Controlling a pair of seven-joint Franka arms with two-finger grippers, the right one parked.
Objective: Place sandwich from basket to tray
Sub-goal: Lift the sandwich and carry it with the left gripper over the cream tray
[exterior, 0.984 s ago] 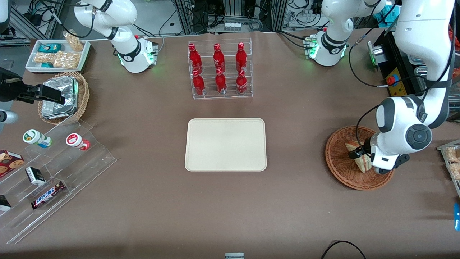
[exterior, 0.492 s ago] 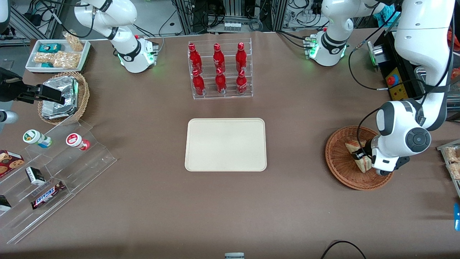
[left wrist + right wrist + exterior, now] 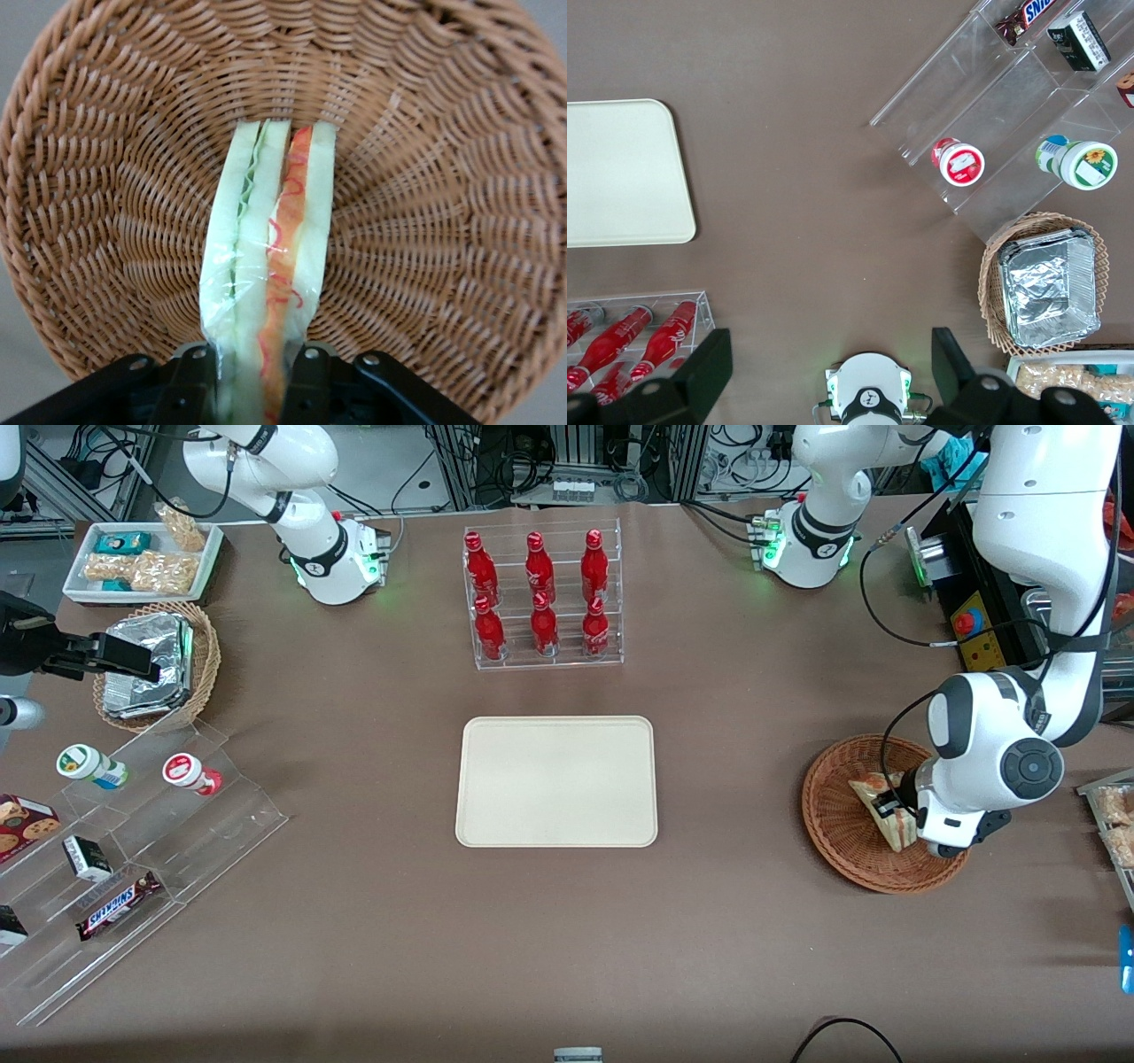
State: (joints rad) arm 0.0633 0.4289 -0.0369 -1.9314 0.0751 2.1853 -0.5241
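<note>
The left arm's gripper (image 3: 250, 390), jaws clenched on the wrapped triangular white-bread sandwich (image 3: 266, 274), sits in the reddish-brown wicker basket (image 3: 837, 841); the sandwich's long axis runs straight out from the jaws.

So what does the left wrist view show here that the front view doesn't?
Only the left wrist view shows the gripper with its fingers against the two bread faces of the sandwich, plus its clear wrap and layers. The front view, unlike the left wrist view, shows the tray, bare, and the bottle rack. Both show the sandwich lying in the basket.
</note>
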